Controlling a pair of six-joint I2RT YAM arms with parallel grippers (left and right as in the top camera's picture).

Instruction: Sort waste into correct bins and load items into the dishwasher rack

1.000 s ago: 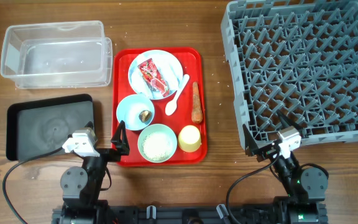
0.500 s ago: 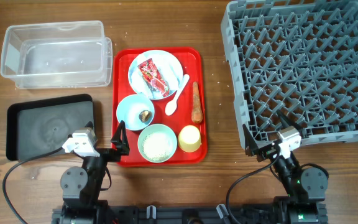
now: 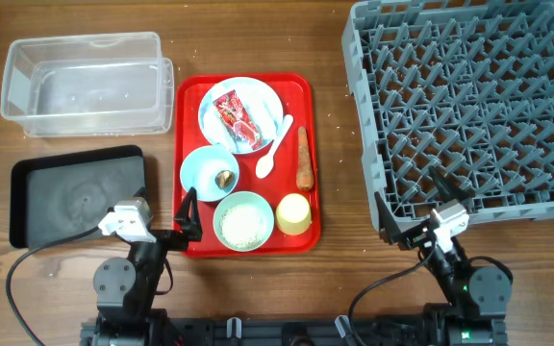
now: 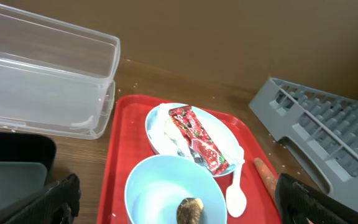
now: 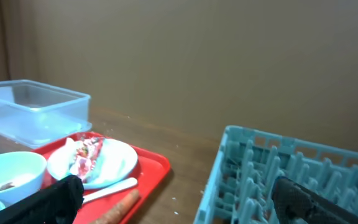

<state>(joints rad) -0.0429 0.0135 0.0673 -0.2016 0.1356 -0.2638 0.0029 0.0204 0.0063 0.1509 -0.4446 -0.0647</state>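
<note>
Watching the overhead, I see barely any change: the right gripper (image 3: 414,213) has crept a shade toward me at the dishwasher rack's (image 3: 469,106) near edge, while the left gripper (image 3: 162,221) sits where it was by the red tray's (image 3: 301,86) corner. Both sets of jaws stand wide apart, holding nothing. The clear tub (image 3: 85,82) and black tray (image 3: 75,197) hold nothing.

Left wrist: the snack wrapper (image 4: 197,140) lies on the light-blue plate (image 4: 227,138), the nut scrap (image 4: 190,208) in the light-blue bowl (image 4: 160,186), with the white spoon (image 4: 235,193) and carrot stick (image 4: 267,174) alongside.

Right wrist: tray left, rack right, nothing between my jaws.

My read: nothing is sorted or loaded yet, so the first reach is ahead.
</note>
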